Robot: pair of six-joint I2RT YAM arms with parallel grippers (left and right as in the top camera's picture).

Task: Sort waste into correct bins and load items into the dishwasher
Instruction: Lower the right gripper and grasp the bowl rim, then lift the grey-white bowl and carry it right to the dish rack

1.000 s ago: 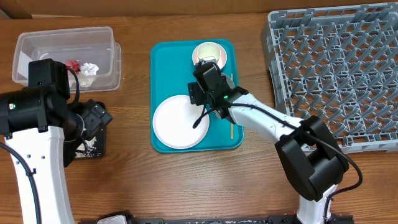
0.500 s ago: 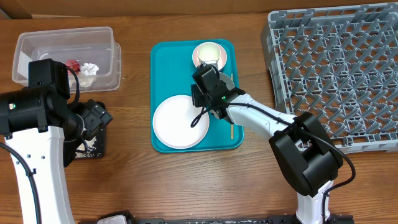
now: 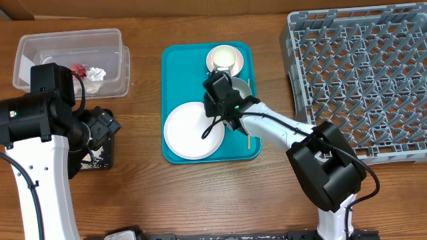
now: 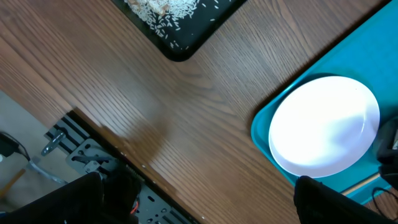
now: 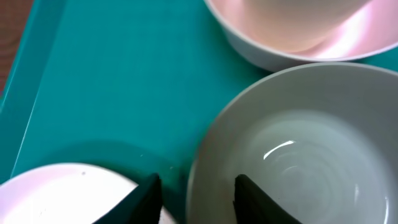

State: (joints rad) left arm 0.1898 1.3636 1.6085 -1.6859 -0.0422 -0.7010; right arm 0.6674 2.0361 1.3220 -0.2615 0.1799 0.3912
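Observation:
On the teal serving tray (image 3: 173,60), my right gripper (image 3: 217,90) straddles the left rim of the grey-blue bowl (image 3: 239,85). In the right wrist view the gripper (image 5: 198,196) is open, with one finger inside the bowl (image 5: 298,155) and the other outside, small gaps on both sides of the rim. The pink bowl (image 3: 225,58) sits just behind, and the pale plate (image 3: 193,131) lies at the tray's front. A thin wooden stick (image 3: 249,137) lies at the tray's right edge. My left gripper (image 4: 199,205) hangs wide open and empty over bare table.
The grey dish rack (image 3: 360,73) fills the right side. A clear tub (image 3: 70,63) at the back left holds a red wrapper (image 3: 79,69) and a white napkin (image 3: 97,73). A black tray (image 4: 180,25) with rice crumbs sits under my left arm.
My right gripper has shifted slightly toward the front of the tray, at the grey-blue bowl's rim. The left arm has not moved.

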